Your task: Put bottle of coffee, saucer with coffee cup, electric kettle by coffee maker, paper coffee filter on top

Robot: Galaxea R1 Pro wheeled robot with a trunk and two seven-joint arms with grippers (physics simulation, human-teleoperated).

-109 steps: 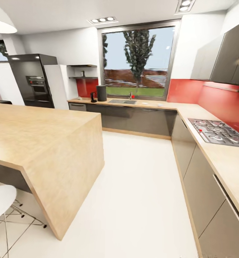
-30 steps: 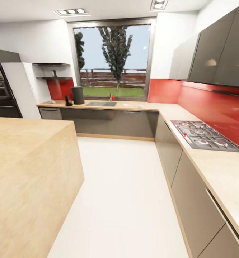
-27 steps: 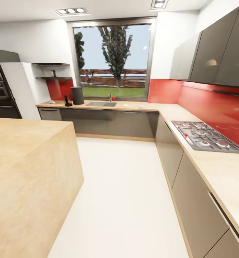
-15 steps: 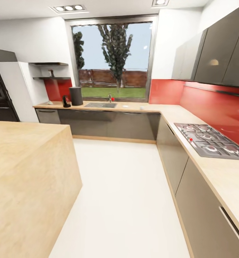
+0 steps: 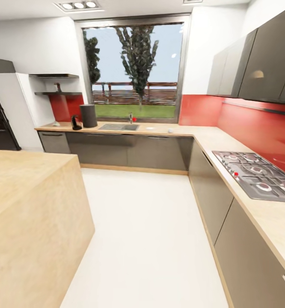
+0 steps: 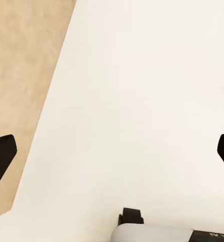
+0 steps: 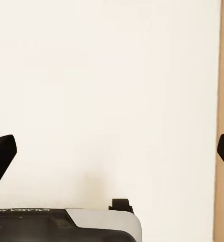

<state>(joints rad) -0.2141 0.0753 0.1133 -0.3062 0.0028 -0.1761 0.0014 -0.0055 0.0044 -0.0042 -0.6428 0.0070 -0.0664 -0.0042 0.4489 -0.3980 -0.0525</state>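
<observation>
Far countertop (image 5: pixel 176 129) bears upright coffee maker (image 5: pixel 88 115).

The dark housing of the robot's right arm (image 7: pixel 29 224) carries pale lettering in the right wrist view, seemingly "GALAXEA" (seen upside down). A dark panel beside the pale grey housing of the left arm (image 6: pixel 162 234) shows a few pale letters, cut off and unreadable.

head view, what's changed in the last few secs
The camera has moved, not the things: the robot has rolled forward along the white floor, so the far countertop looks nearer and the island has slid leftward. The coffee maker, electric kettle and sink stayed put. Both pincers stay open over the floor, holding nothing.
</observation>
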